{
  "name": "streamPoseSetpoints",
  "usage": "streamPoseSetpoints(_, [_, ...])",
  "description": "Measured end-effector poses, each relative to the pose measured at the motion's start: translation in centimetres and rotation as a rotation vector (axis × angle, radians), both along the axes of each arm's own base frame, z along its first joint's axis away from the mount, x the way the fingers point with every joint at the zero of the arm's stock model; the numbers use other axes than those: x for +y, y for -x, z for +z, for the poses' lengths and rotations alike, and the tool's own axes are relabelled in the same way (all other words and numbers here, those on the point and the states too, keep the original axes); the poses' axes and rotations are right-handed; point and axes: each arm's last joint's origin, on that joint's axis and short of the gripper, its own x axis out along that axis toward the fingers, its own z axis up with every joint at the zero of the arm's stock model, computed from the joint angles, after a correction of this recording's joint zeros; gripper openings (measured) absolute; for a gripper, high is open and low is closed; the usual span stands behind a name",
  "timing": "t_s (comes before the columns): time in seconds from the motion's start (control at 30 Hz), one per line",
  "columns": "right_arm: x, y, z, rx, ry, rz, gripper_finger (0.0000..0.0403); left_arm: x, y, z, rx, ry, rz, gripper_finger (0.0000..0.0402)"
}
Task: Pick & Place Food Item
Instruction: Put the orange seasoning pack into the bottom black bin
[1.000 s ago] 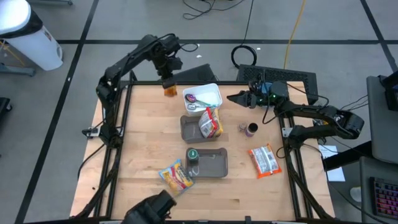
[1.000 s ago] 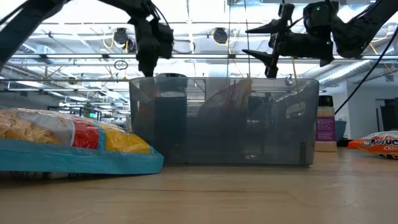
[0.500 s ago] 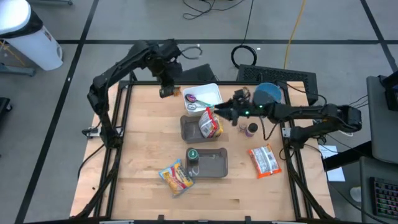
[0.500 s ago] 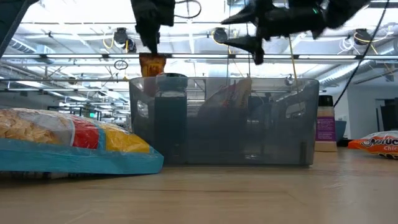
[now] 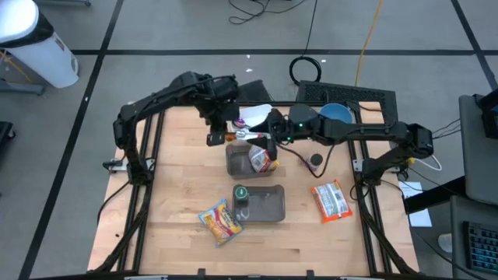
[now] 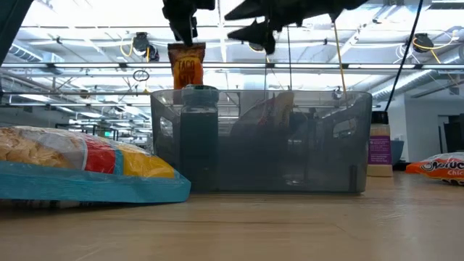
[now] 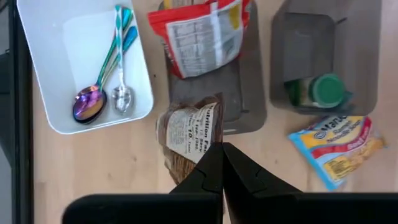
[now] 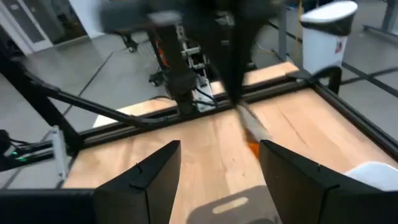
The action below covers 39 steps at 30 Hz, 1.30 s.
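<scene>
Taco seasoning packet (image 5: 215, 138) (image 6: 187, 66) (image 7: 188, 136) is hanging in the air, pinched at its top edge by the left hand (image 5: 218, 124) (image 7: 221, 163), which is clenched on it. Packet is hovering over the desk (image 5: 179, 187) just left of the far grey bin (image 5: 236, 162) (image 7: 245, 106) and just near the white tray (image 5: 261, 117) (image 7: 50, 68). White tray is holding three spoons (image 7: 102, 93), two iridescent ones and a silver one.

Red-and-yellow snack bag (image 5: 261, 158) (image 7: 205, 34) is standing in the far grey bin. Right hand (image 5: 268, 136) (image 8: 221, 180) is reaching in over that bin and the tray's near edge, fingers spread apart, grasping nothing.

Near grey bin (image 5: 268, 204) (image 6: 290, 138) (image 7: 336, 37) is holding a green-capped bottle (image 5: 240, 194) (image 7: 323, 90). Yellow noodle bag (image 5: 219, 222) (image 6: 80, 170) (image 7: 339, 146) is lying on the desk just left of the near bin. Orange snack packet (image 5: 330, 200) (image 6: 438, 167) is lying flat near the desk's right edge. Small dark jar (image 5: 315, 161) is standing far of it. Blue bowl (image 5: 334, 114) is sitting on the desk near its far right corner.
</scene>
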Motion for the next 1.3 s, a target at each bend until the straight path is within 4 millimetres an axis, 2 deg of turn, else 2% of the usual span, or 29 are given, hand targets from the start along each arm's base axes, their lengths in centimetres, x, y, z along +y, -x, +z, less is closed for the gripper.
streamPoseSetpoints(0.13, [-0.5, -0.2, -0.5, 0.015, 0.001, -0.012, 0.021, -1.1, -0.3, 0.4, -0.033, 0.003, 0.01, 0.0])
streamPoseSetpoints(0.27, [-0.2, -0.2, 0.1, -0.035, 0.041, 0.003, 0.021, -1.7, -0.6, 1.0, -0.094, 0.014, 0.033, 0.0])
streamPoseSetpoints(0.4, [0.0, -0.4, 0.3, -0.061, 0.047, 0.01, 0.021, -1.8, -0.9, 1.2, -0.117, 0.035, 0.061, 0.0])
streamPoseSetpoints(0.63, [0.6, -1.9, -1.1, -0.071, 0.02, 0.034, 0.021, -1.9, -0.8, 2.6, -0.188, 0.021, 0.067, 0.0])
streamPoseSetpoints(0.83, [0.8, -2.2, -0.7, -0.128, 0.036, 0.014, 0.021, -2.0, -0.5, 4.0, -0.234, 0.009, 0.066, 0.0])
streamPoseSetpoints(1.07, [0.7, -2.3, -0.3, -0.172, 0.039, -0.01, 0.0209, -2.1, -0.4, 4.4, -0.252, 0.002, 0.06, 0.0])
streamPoseSetpoints(1.17, [0.7, -2.3, -0.3, -0.168, 0.039, -0.009, 0.0195, -2.1, -0.4, 4.4, -0.252, 0.001, 0.056, 0.0])
streamPoseSetpoints(1.3, [0.7, -2.3, -0.2, -0.178, 0.041, -0.01, 0.0151, -2.1, -0.3, 4.4, -0.253, -0.005, 0.042, 0.0])
